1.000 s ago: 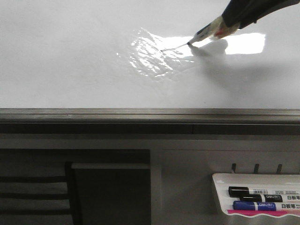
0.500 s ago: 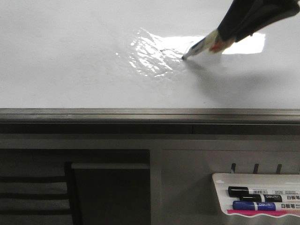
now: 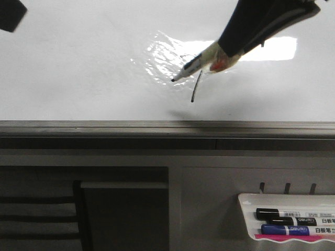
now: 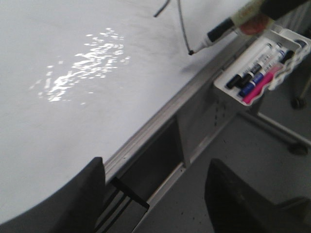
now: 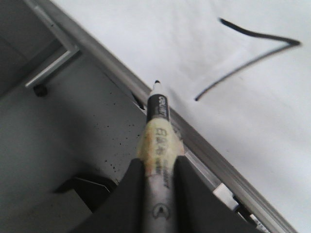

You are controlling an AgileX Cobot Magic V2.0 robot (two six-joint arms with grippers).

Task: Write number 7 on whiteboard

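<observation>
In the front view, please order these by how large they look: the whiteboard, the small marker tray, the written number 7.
Largest to smallest, as they appear:
1. The whiteboard, filling the upper half.
2. The marker tray, partly cut off at the frame edge.
3. The number 7, a thin stroke partly hidden behind the held marker.

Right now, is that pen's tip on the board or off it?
Off. The marker tip hangs apart from the finished 7, held in the right pincer.

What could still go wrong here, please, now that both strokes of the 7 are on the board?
The marker is uncapped in the right gripper, its tip close to the number 7. A low retreat could drag a stray line across the whiteboard or smear the ink. The marker sticks out far past the fingers, so it might also clip the grey edge rail.
</observation>
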